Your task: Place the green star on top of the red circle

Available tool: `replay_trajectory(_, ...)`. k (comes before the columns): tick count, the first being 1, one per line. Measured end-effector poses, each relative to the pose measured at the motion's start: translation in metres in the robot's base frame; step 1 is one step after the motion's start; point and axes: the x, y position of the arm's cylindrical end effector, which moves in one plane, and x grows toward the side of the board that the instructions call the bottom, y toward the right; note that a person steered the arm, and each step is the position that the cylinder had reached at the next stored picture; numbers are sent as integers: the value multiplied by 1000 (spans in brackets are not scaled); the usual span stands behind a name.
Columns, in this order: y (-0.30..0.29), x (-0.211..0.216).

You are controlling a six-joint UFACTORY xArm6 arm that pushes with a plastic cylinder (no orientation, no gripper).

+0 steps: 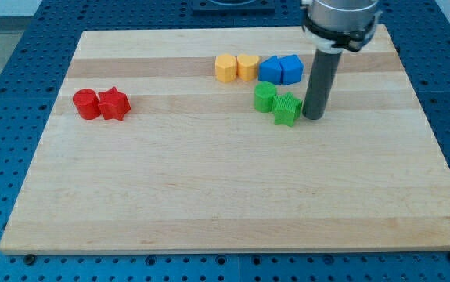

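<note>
Green star touches my tip; bare board reaches left from green circle to red star.

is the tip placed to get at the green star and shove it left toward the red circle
Probably yes. My tip sits just right of the green star, nothing between them. The green circle crowds the star's upper left and may get dragged along on the way to the red circle.

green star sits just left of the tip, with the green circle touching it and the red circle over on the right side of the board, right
Not quite. The red circle is on the view's left side of the board, next to the red star, as the camera view shows. The rest holds: the green star sits just left of my tip, with the green circle touching it.
</note>
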Motion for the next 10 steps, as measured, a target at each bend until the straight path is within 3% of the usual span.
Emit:
replay_trajectory(3,-71,0)
replay_trajectory(6,-130,-30)
replay_trajectory(8,-107,-33)
replay_trajectory(10,-98,-61)
